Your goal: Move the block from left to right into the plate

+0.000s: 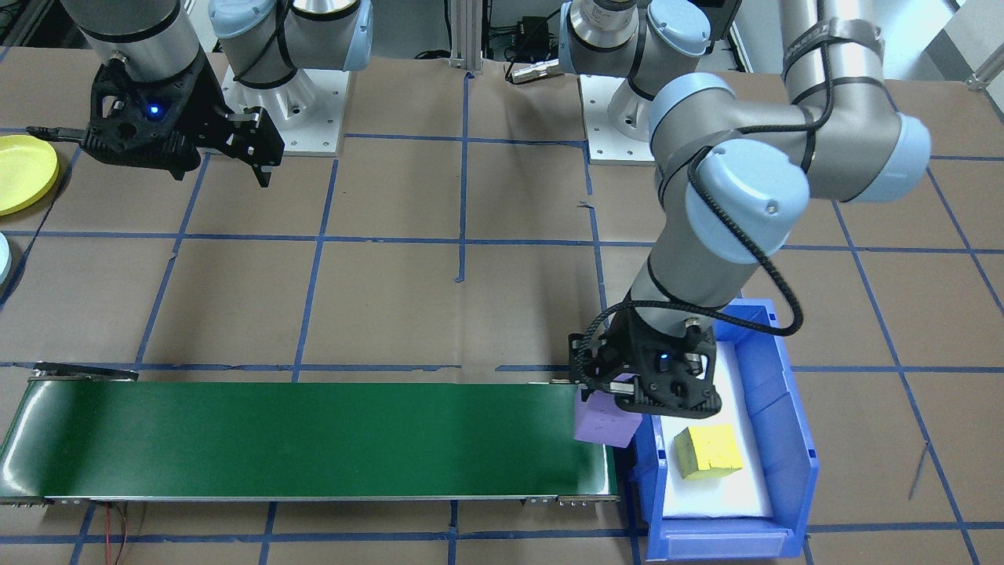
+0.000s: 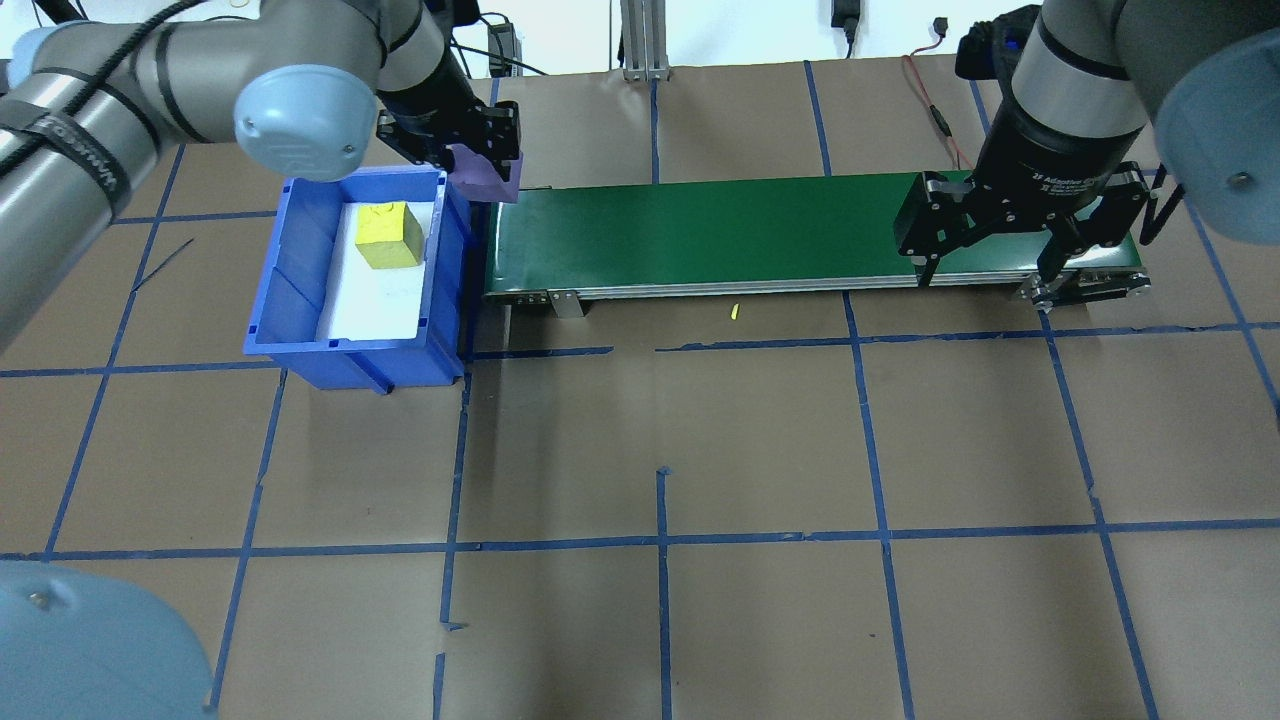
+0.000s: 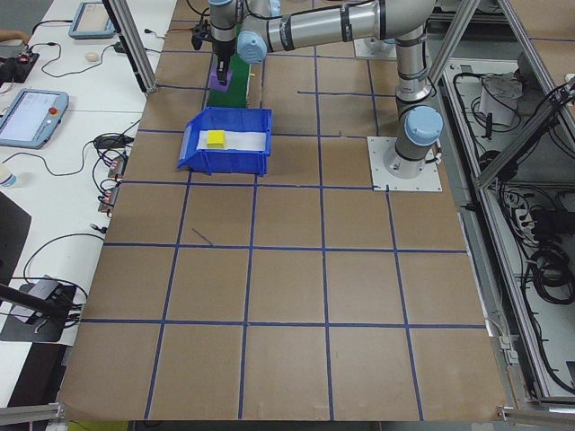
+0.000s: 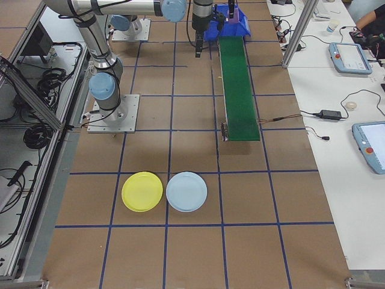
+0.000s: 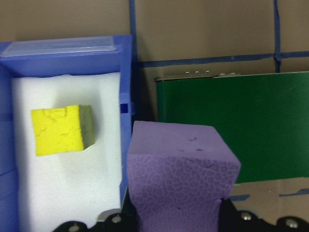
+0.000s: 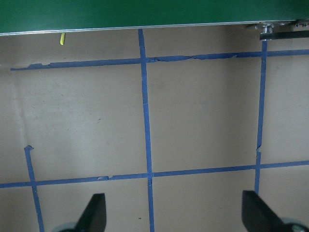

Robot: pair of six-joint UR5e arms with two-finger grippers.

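A purple foam block (image 1: 602,422) hangs over the gap between the blue bin and the near end of the green conveyor belt (image 1: 306,438). My left gripper (image 2: 478,163) is shut on it, and the block (image 5: 181,174) fills the lower middle of the left wrist view. A yellow block (image 1: 708,453) lies on white foam inside the bin. Over the table beside the belt, my right gripper (image 2: 985,268) hangs open and holds nothing. A yellow plate (image 4: 142,191) and a light blue plate (image 4: 186,191) lie side by side on the table beyond the belt's far end.
The blue bin (image 2: 290,300) stands against the belt's left end. Blue tape lines grid the brown table. A small yellow scrap (image 2: 733,312) lies beside the belt. Cables and tablets sit on the side benches.
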